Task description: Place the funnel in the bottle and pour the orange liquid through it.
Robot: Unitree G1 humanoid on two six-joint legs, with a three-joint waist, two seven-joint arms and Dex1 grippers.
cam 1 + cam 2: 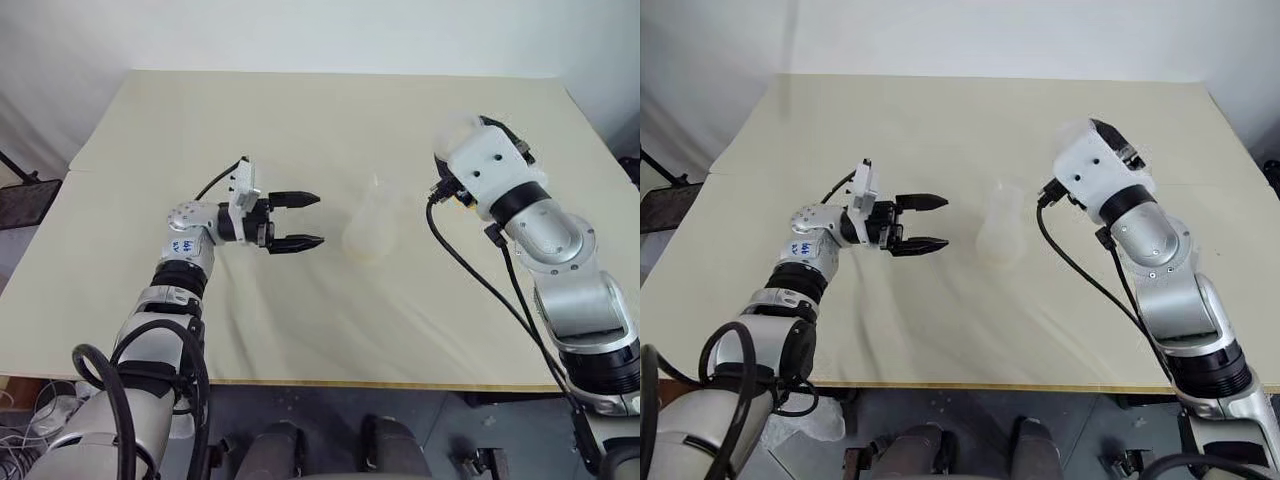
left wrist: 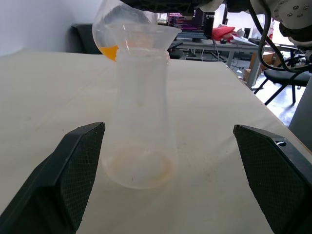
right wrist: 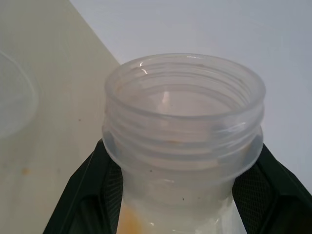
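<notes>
- The translucent, colourless plastic flask-like bottle [image 1: 368,232] stands upright mid-desk [image 1: 300,130], with the clear plastic cone funnel [image 2: 146,36] seated in its neck.
- The left pincer [image 1: 300,220] gapes wide, empty, level, just beside the bottle.
- The right pincer [image 3: 175,195] is clamped on a wide-mouthed clear threaded jar [image 3: 183,131] that holds the bright orange liquid [image 2: 110,50], raised near the funnel.

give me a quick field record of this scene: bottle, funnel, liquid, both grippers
bottle: upright on the table, just beyond the open left fingers, untouched
funnel: seated in the bottle's neck
orange liquid: small amount in a clear wide-mouthed jar
left gripper: open, level, pointing at the bottle
right gripper: shut on the jar, held up to the right of the bottle
pouring: not yet begun
</notes>
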